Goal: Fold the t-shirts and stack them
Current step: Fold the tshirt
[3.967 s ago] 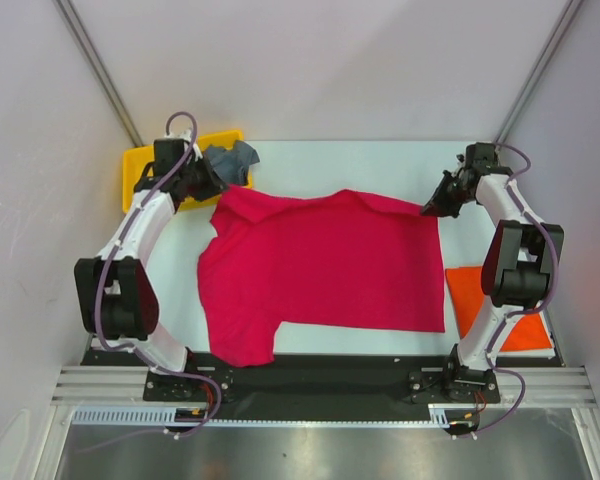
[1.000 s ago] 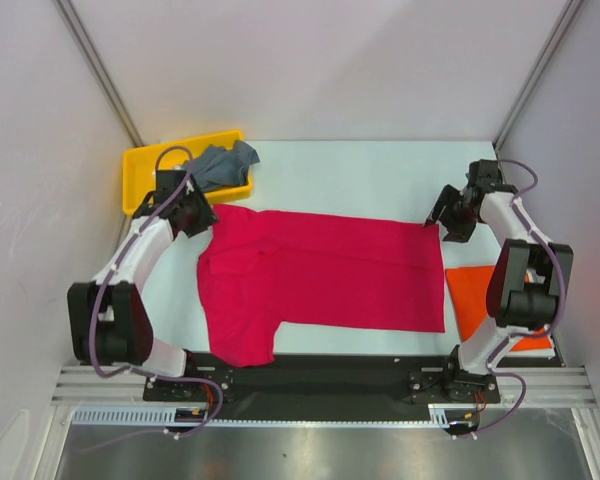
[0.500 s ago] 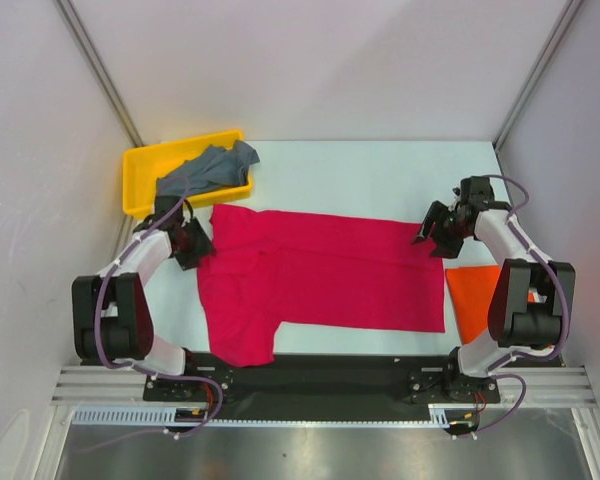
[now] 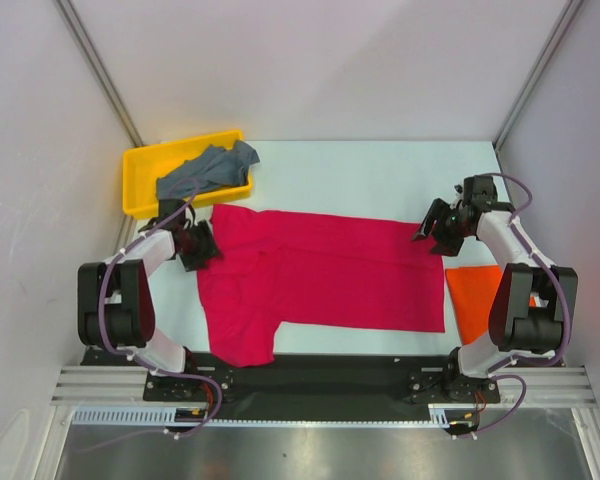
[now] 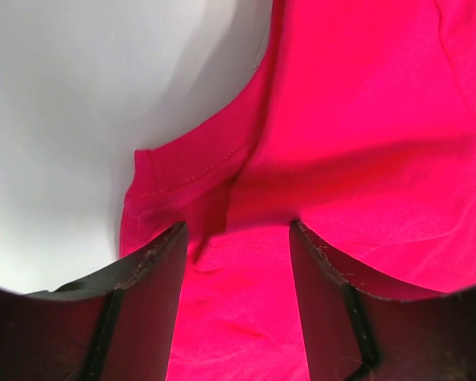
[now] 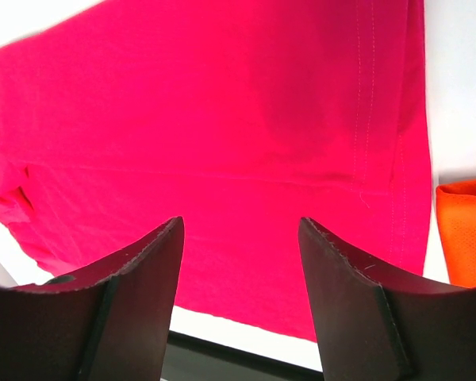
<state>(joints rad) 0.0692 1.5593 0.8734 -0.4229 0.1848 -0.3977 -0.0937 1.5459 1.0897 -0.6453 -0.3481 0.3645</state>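
Crimson-pink t-shirt (image 4: 325,270) lies flat mid-table. Its far part is folded over toward the near side, so it makes a wide band, and one short sleeve sticks out at the near left. Soft knit, stitched hems, shallow wrinkles.

Left gripper (image 5: 234,238) is at the shirt's far left corner, jaws partly apart, nothing pinched. A hemmed fold edge lies under the gap; can't tell if the tips touch the cloth.

Right gripper (image 6: 239,230) hangs over the far right corner, jaws apart and empty. The cloth below is smooth, with a double-stitched hem along its right edge. Both grippers have dark, flat, scuffed fingers.

Orange-red t-shirt (image 4: 477,300) is folded just right of the crimson one, a thin strip of white table (image 4: 360,170) between them. It lies partly under the right arm, with a mesh-like weave.

Grey-blue t-shirt (image 4: 202,172) is crumpled in the yellow tray (image 4: 137,168) at far left, one part draped over the rim.
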